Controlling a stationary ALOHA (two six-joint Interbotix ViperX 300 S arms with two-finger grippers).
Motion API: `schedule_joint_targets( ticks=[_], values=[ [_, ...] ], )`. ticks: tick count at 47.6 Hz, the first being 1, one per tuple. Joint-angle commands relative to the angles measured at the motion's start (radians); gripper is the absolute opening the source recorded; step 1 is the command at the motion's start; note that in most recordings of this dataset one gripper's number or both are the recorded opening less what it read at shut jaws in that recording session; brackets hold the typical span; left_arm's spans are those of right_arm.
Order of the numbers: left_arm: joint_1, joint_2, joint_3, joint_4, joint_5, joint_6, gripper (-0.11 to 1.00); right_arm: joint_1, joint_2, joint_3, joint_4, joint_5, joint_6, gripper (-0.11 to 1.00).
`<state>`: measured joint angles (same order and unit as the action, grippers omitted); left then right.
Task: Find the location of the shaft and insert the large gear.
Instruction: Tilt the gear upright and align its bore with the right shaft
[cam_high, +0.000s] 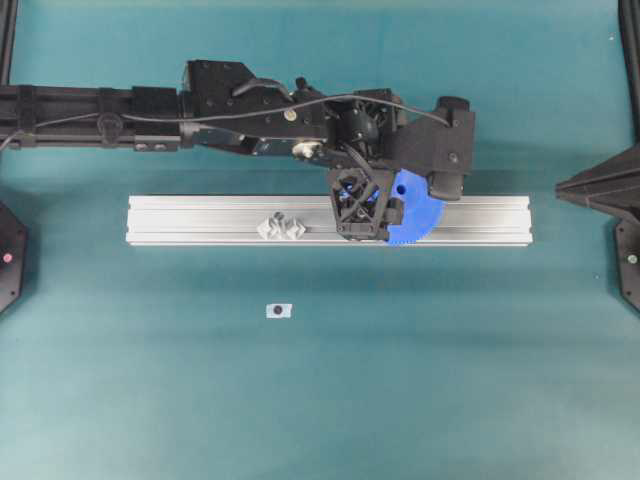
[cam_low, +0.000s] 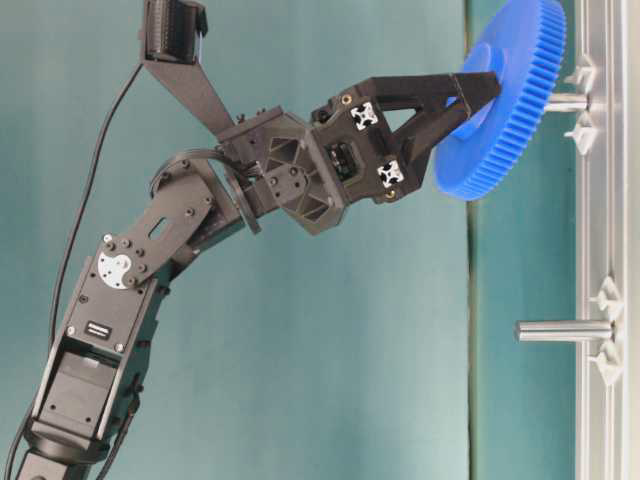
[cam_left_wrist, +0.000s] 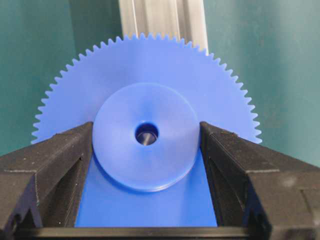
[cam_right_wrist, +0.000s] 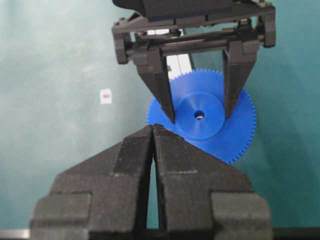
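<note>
My left gripper (cam_high: 361, 222) is shut on the large gear (cam_high: 421, 214), a bright blue toothed disc, with one finger on each side of its raised hub (cam_left_wrist: 145, 165). It holds the gear over the right half of the aluminium rail (cam_high: 200, 215). In the table-level view the gear (cam_low: 512, 90) stands at the end of the thin grey shaft (cam_low: 568, 102), which rises from the rail. The shaft's tip (cam_left_wrist: 146, 135) shows inside the gear's centre hole. My right gripper (cam_right_wrist: 152, 128) is shut and empty, off to the right and facing the gear (cam_right_wrist: 235, 142).
A second clear mount with a pin (cam_high: 282, 227) sits on the rail left of the gear; its pin (cam_low: 560, 330) stands bare. A small white tag with a dark dot (cam_high: 279, 310) lies on the teal mat in front of the rail.
</note>
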<state>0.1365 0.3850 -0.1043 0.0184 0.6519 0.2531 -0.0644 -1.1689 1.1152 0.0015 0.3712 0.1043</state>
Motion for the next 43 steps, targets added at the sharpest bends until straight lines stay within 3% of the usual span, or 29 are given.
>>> schedule_joint_targets(
  ticks=[1,43],
  values=[
    [0.014,-0.029,0.005,0.003,0.006,-0.012,0.72,-0.002,0.008,-0.014,0.002,-0.005,0.009,0.08],
    [0.015,-0.069,0.063,0.003,0.075,-0.028,0.72,0.0,0.008,-0.009,0.002,-0.005,0.011,0.08]
  ],
)
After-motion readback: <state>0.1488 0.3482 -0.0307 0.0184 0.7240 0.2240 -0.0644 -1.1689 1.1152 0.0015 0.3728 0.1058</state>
